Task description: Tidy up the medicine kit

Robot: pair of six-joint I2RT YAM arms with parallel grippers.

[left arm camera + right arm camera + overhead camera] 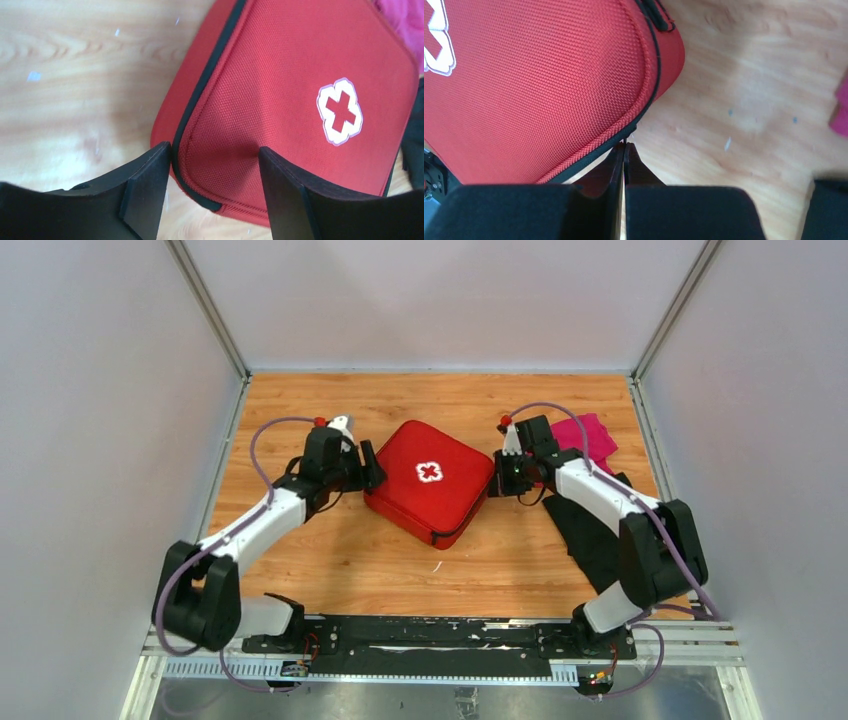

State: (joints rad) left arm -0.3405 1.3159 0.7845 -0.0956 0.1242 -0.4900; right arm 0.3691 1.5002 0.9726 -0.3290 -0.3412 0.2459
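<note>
Medicine kit (445, 502) — red, lid down, white cross (430, 472) facing up. Middle of the top view, flat on the wooden table (300, 400), turned cornerwise so one corner points to each arm.

Left of the kit: left gripper (372, 466) at the kit's left corner. Jaws spread wide. Left wrist view: one finger (145, 185) low beside the black zip edge, the other (280, 190) over the red lid, the kit's corner between the two. Contact with the fabric: cannot tell.

Right of the kit: right gripper (497, 476) at the kit's right corner. Jaws pressed together. Right wrist view: fingers (616, 165) closed flat against each other, tips just at the black zip line along the kit's edge. Anything pinched between them: cannot tell.

Further right: magenta cloth (588, 435), upper right of the table, just behind the right wrist. Black cloth (590, 530) below it — partly under the right arm, apart from the kit.
</note>
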